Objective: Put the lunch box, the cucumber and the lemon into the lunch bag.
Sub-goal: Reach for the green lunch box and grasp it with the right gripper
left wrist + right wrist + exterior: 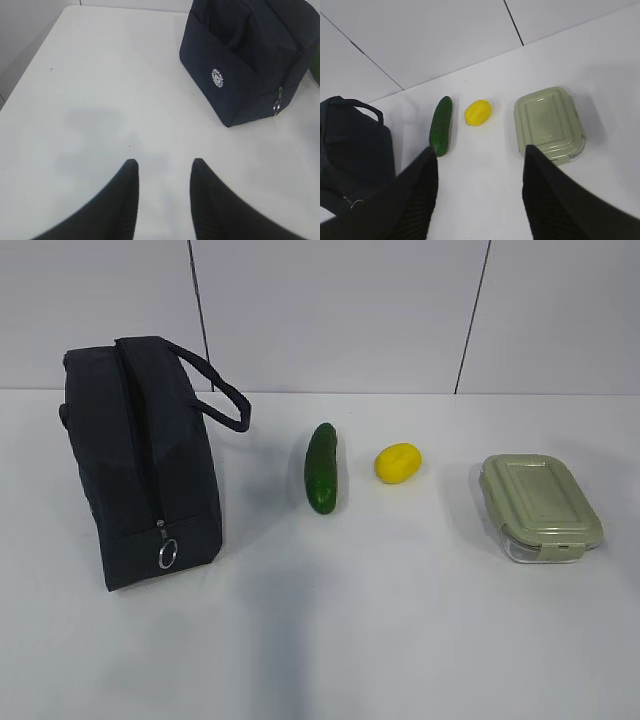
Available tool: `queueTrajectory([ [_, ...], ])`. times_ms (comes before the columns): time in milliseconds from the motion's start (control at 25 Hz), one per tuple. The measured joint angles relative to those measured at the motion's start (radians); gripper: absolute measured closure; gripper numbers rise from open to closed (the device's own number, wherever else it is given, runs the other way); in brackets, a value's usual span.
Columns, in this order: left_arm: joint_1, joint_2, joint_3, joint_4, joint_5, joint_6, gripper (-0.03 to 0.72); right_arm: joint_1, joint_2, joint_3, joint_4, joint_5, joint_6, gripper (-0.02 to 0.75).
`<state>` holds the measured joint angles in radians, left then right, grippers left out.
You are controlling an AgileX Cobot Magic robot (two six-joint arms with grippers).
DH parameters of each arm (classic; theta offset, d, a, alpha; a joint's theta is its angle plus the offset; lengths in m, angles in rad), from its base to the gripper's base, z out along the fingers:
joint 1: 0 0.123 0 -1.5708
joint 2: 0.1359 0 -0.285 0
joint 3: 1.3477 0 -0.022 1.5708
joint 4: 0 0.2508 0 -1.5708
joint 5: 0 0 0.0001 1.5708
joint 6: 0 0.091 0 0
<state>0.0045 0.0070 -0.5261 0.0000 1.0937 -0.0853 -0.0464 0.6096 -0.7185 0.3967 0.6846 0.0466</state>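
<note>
The dark navy lunch bag (140, 460) stands unzipped at the left of the white table, its silver ring pull (167, 554) low on the near end. To its right lie the dark green cucumber (322, 468), the yellow lemon (398, 462) and the lunch box (540, 506) with its sage-green lid. Neither arm shows in the exterior view. My left gripper (164, 162) is open above bare table, with the lunch bag (245, 60) ahead to its right. My right gripper (479, 149) is open and empty, high above the cucumber (441, 125), lemon (478, 112) and lunch box (549, 125).
A grey panelled wall (330, 310) runs behind the table. The table's left edge (35, 55) shows in the left wrist view. White tabletop (380, 630) lies in front of the row of items.
</note>
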Motion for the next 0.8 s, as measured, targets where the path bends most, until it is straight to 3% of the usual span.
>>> queueTrajectory([
  [400,0.000,0.000,0.000,0.000,0.000,0.000,0.448,0.000,0.404,-0.143,0.174,-0.005,-0.081,0.298],
  [480,0.000,0.000,0.000,0.000,0.000,0.000,0.448,0.000,0.471,-0.170,0.236,0.000,-0.165,0.260],
  [640,0.000,0.000,0.000,0.000,0.000,0.000,0.448,0.000,0.602,-0.218,0.341,0.011,-0.301,0.107],
  [800,0.000,0.000,0.000,0.000,0.000,0.000,0.448,0.000,0.711,-0.290,0.364,0.032,-0.368,0.080],
])
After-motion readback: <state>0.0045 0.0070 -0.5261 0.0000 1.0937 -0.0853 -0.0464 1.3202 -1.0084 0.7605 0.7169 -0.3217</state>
